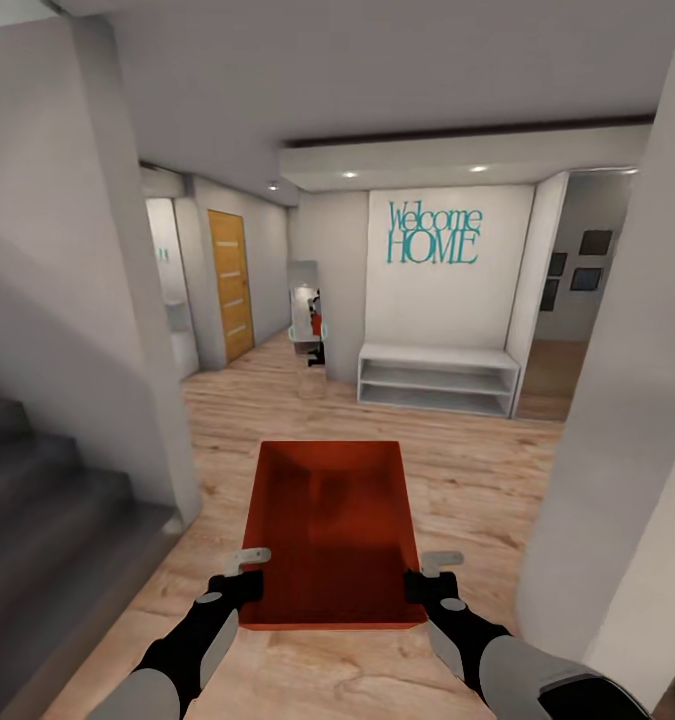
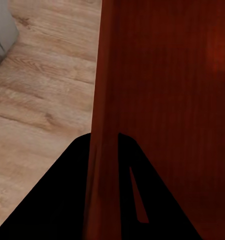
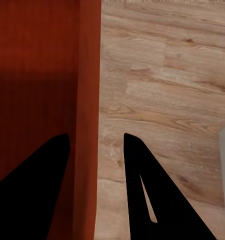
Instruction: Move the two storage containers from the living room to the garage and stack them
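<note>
Head view has us carrying one storage container [image 1: 332, 535] above the wood floor [image 1: 477, 480], left tool [image 1: 245, 572] clamped on a side wall and right tool open astride the other.

Ahead of me, teal lettering [image 1: 434, 233] on the white wall panel [image 1: 447, 300] above the low white shelf unit [image 1: 437, 380] reads "Welcome HOME": "Welcome" in thin script on top, "HOME" in capitals beneath. I can read no other text, label or number anywhere.
</note>
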`<state>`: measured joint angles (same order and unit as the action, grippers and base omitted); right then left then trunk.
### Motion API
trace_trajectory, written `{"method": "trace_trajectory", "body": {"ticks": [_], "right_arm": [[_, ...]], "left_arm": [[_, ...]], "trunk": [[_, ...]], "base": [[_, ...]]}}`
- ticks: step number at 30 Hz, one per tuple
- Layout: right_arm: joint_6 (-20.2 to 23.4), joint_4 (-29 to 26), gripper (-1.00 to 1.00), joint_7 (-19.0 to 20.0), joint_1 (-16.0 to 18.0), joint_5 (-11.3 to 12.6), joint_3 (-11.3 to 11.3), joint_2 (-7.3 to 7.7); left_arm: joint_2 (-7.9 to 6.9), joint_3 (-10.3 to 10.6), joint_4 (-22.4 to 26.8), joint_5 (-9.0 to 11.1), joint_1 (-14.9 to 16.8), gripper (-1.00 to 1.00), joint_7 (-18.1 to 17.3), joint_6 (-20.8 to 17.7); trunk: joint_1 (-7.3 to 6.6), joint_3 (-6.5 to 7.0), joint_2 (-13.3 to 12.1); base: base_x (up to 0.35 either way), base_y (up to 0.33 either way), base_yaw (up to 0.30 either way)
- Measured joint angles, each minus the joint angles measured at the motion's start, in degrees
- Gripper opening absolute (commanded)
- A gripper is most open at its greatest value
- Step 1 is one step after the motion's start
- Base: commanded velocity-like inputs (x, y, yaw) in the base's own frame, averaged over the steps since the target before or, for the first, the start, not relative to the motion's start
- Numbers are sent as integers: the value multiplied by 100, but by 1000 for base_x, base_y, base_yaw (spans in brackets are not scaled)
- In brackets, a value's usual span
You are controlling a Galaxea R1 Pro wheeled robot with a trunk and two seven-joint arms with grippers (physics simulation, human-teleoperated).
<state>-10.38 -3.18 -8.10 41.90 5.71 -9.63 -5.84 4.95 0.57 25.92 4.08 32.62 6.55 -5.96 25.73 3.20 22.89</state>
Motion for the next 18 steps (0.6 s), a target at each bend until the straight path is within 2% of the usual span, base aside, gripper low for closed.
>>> {"method": "trace_trajectory", "body": {"ticks": [18], "right_arm": [[9,0,-100,1,0,2,-1,-1]], "left_arm": [[-2,3,-1,5,0,-100,0,-7]], "trunk": [[0,0,0]], "base": [[324,0,0]]}}
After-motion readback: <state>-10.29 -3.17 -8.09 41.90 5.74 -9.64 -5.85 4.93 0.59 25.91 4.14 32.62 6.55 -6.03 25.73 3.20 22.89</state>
